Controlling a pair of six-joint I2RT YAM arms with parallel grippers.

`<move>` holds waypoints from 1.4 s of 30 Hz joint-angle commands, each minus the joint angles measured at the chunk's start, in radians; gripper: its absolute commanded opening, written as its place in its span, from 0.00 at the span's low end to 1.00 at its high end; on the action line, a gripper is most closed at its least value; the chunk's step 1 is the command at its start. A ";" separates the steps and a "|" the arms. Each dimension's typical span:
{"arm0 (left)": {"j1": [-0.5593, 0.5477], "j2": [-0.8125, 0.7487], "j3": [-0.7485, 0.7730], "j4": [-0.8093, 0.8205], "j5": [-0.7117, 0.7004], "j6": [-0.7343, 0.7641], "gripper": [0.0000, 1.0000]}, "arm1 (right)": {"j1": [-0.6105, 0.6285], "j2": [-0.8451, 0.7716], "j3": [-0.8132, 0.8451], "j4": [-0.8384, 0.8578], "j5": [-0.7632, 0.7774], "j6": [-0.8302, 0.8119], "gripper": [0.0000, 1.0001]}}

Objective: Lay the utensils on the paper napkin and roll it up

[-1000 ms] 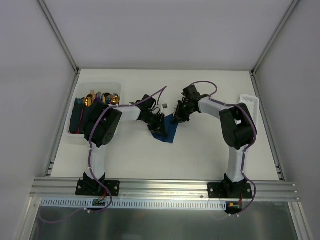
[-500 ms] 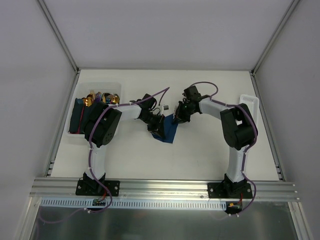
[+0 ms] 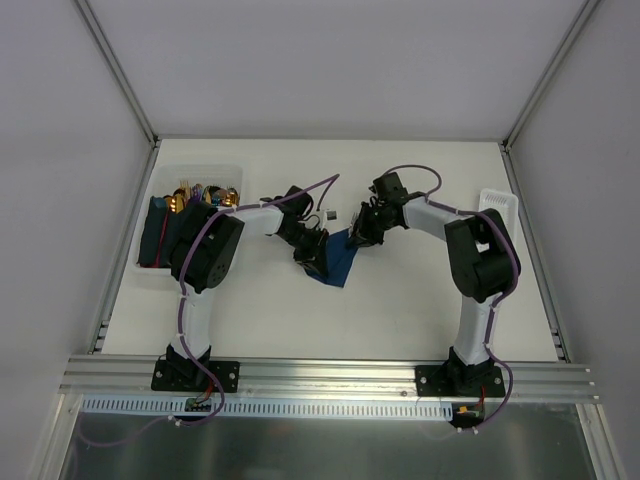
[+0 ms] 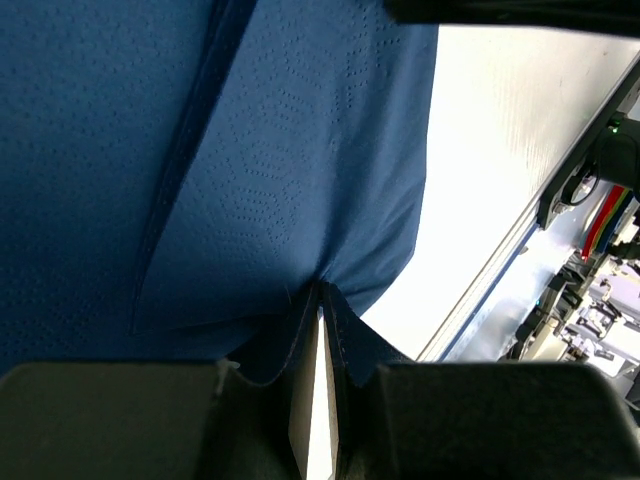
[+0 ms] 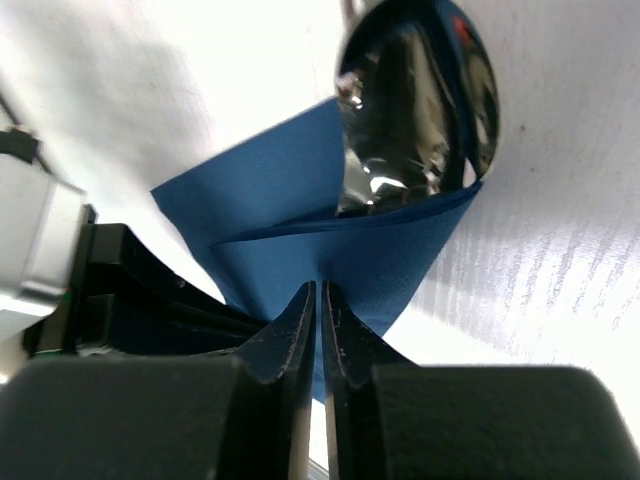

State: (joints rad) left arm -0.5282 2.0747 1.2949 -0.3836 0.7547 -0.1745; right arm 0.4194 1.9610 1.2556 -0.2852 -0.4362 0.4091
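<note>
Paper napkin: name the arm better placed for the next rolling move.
Right, probably: the right gripper is shut on the paper napkin just below the spoon bowl, ready to carry it over. The left gripper pinches a fold with no utensil in view, suiting anchoring.

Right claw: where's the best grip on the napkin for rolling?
Probably the near folded edge of the napkin, taken from the right claw side, below the spoon bowl: the layers meet there in a thin ridge, and the bowl blocks the far end.

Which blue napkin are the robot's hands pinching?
The loose paper napkin mid-table, with a shiny spoon poking out; the left gripper and right gripper both pinch it. The blue rolls sit in the tray.
</note>
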 commanded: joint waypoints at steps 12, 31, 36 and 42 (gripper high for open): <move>0.023 0.035 0.018 -0.063 -0.075 0.050 0.08 | 0.062 0.047 0.133 -0.178 0.011 -0.107 0.08; 0.039 -0.159 0.036 -0.055 -0.025 0.061 0.13 | 0.050 0.176 0.174 -0.236 0.108 -0.109 0.02; 0.033 -0.165 0.083 -0.047 0.003 0.000 0.14 | 0.044 0.171 0.166 -0.232 0.108 -0.084 0.00; 0.010 -0.078 0.083 -0.012 0.040 -0.062 0.14 | 0.033 0.161 0.137 -0.217 0.100 -0.026 0.00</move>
State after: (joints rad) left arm -0.5018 1.9560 1.3663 -0.4053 0.7593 -0.1928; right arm 0.4725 2.1014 1.4322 -0.4690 -0.4347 0.3634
